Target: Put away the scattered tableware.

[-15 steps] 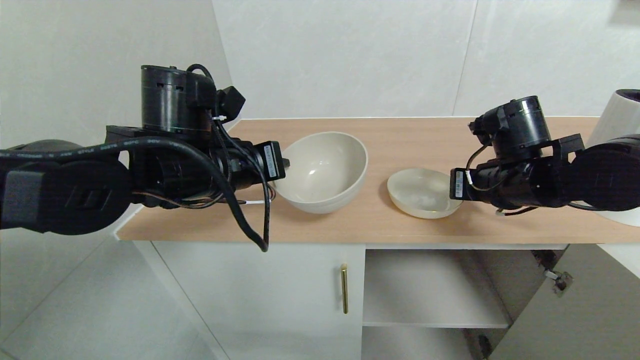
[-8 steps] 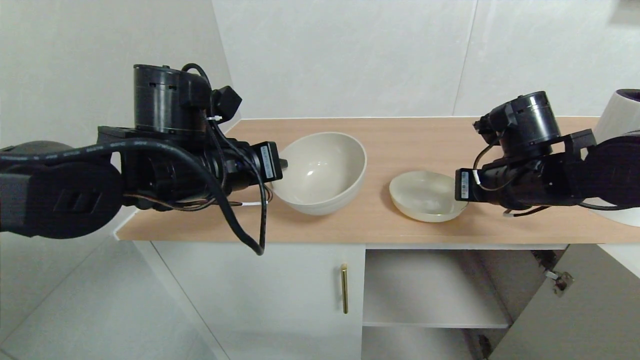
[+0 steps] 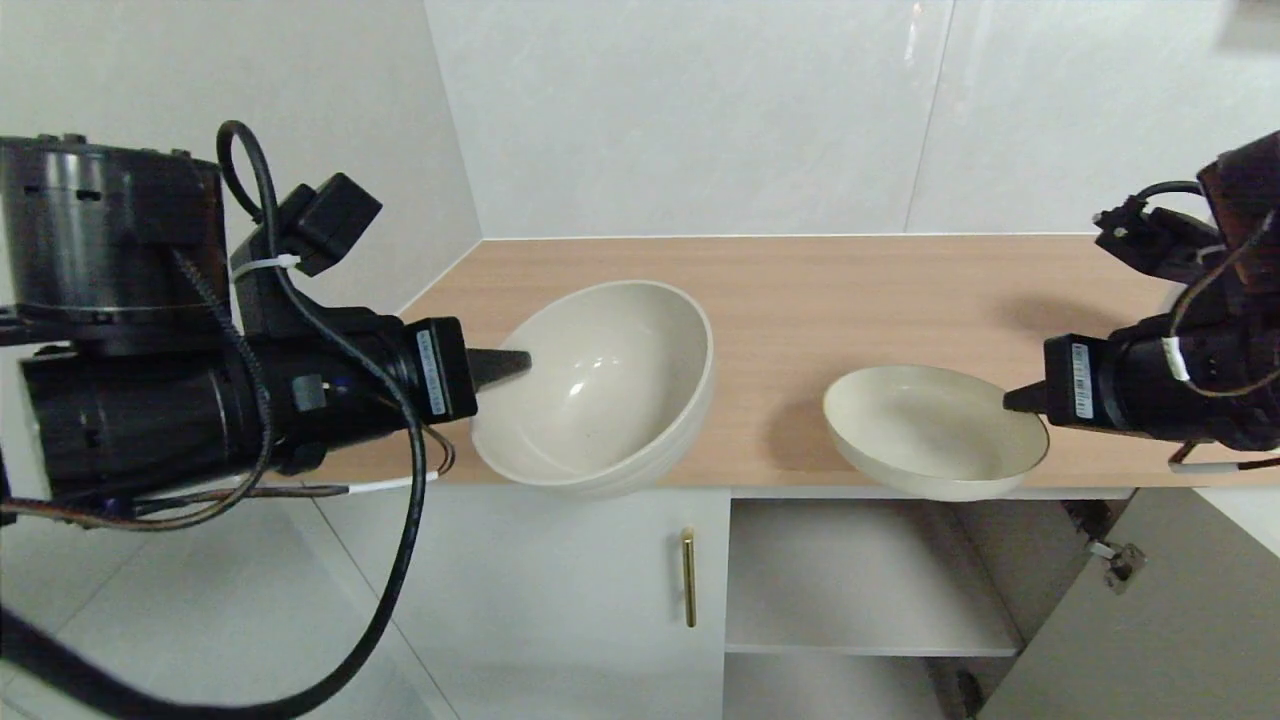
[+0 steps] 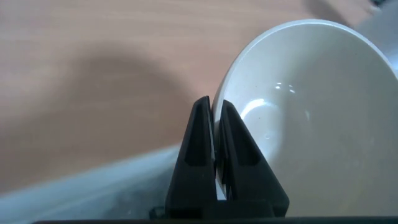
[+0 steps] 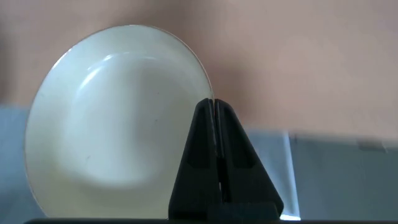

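While left fingers (image 3: 503, 363) pinch the bowl (image 3: 600, 390) and right fingers (image 3: 1022, 398) the dish (image 3: 930, 432), both jut past the counter (image 3: 800, 290).

Light is bright, soft and even, falling from above: the bowl (image 3: 600, 385) carries small white glints on its inner wall, the plate (image 3: 935, 430) throws a soft shadow on the tabletop (image 3: 800, 290) toward the bowl, and a faint streak of glare lies on the wall (image 3: 700, 110) up and to the bowl's right. The head view is sharp across the tabletop. In the wrist views the left gripper (image 4: 214, 102) and right gripper (image 5: 214, 102) are flat black, soft-edged shapes, and the tabletop beside the bowl is hazy under a broad dim shadow.
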Motion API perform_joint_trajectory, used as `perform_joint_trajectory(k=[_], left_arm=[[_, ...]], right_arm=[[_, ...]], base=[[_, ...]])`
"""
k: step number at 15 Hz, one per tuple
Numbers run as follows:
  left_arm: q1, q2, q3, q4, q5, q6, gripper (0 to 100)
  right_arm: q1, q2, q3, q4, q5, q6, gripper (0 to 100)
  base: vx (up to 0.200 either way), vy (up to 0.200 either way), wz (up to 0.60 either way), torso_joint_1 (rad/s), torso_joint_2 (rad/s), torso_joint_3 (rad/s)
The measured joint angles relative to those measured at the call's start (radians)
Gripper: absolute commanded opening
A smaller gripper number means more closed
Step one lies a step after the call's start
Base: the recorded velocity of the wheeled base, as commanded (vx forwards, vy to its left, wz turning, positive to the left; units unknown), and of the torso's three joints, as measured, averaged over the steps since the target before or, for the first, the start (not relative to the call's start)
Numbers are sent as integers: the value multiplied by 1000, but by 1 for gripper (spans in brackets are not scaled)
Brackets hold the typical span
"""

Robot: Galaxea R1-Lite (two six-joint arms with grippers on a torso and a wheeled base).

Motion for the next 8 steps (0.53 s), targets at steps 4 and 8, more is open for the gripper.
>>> perform_joint_trajectory(k=[4, 8], left_arm=[[-19, -38, 62, 0, -5, 0, 0], [-31, -20, 71, -1, -5, -1, 0]], right_arm=[[-2, -100, 100, -26, 58, -3, 0], [-6, -135, 126, -27, 58, -5, 0]], base=[[-50, 0, 0, 2, 1, 1], [-200, 0, 0, 5, 2, -1]])
